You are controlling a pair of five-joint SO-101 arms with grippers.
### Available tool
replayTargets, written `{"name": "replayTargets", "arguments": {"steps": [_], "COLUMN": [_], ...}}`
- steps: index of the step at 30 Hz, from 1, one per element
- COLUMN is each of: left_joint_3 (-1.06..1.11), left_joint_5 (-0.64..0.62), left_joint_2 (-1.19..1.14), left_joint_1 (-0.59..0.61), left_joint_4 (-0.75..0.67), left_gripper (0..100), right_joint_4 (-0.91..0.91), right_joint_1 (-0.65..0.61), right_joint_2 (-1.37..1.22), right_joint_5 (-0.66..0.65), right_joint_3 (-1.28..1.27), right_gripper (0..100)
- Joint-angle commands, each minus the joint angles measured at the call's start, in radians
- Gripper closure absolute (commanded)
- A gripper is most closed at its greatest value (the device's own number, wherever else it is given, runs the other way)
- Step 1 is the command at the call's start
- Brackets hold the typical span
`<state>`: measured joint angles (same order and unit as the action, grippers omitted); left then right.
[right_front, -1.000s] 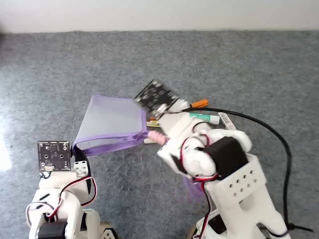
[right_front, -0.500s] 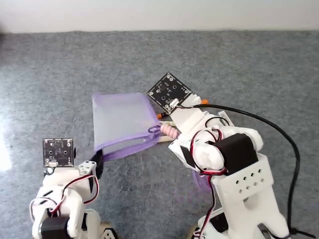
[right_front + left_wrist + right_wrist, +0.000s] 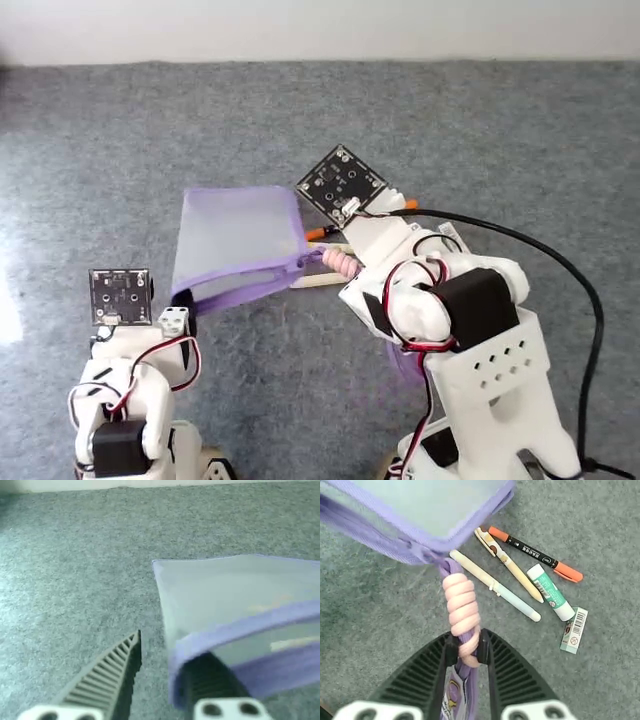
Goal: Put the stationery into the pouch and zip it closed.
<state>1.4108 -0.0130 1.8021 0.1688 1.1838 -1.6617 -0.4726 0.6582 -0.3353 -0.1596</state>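
Purple pouch (image 3: 235,235): lies left of centre in the high view, partly raised off the grey counter (image 3: 500,130), with its zip edge turned toward the lower part of the frame. It is held at both ends of that edge, probably so the mouth is kept taut and lifted.
Pink coiled zip pull (image 3: 462,605): pinched between the right jaws at the lower middle of the right wrist view. The coil runs up to the slider at the pouch's corner.
Right jaws: closed on the zip pull. The grip is judged to anchor that end of the zip, or to prepare it for sliding.
Left jaws: standing apart. In the left wrist view one jaw is tucked under the pouch's purple rim, while the other is beside it and clear of the fabric. The rim seems to be propped up rather than clamped.
Stationery: all still outside the pouch, on the counter at the right of the right wrist view. It is made up of an orange marker (image 3: 535,554), a beige pen (image 3: 510,565), a cream-and-mint pen (image 3: 492,585), a green glue stick (image 3: 550,592) and a small eraser (image 3: 574,630).
Progress: judged early, since nothing has been loaded and the zip is not yet closed.
Risk: with both arms occupied at the pouch, one would have to be freed to collect the pens, and the mouth may then slacken.
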Motion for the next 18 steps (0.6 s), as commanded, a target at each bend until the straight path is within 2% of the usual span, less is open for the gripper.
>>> {"name": "replayTargets", "arguments": {"steps": [1,5,8,13,18], "left_joint_3": [-0.090,-0.174,-0.214,-0.282,-0.318], "left_joint_5": [-0.006,0.006,0.084,0.100,0.100], "left_joint_2": [0.002,-0.005,-0.005,-0.005,-0.005], "left_joint_1": [-0.003,-0.005,-0.003,0.002,0.002], "left_joint_4": [-0.018,-0.006,0.074,0.195,0.207], "left_gripper": [99,99,99,99,99], "right_joint_4": [0.105,0.185,0.185,0.188,0.189], "right_joint_1": [0.047,0.090,0.102,0.139,0.143], "right_joint_2": [0.022,0.013,0.013,0.013,0.012], "right_joint_5": [0.038,0.150,0.204,0.230,0.232], "right_joint_3": [0.057,0.052,0.052,0.052,0.051], "right_gripper": [99.1,99.1,99.1,99.1,99.1]}}
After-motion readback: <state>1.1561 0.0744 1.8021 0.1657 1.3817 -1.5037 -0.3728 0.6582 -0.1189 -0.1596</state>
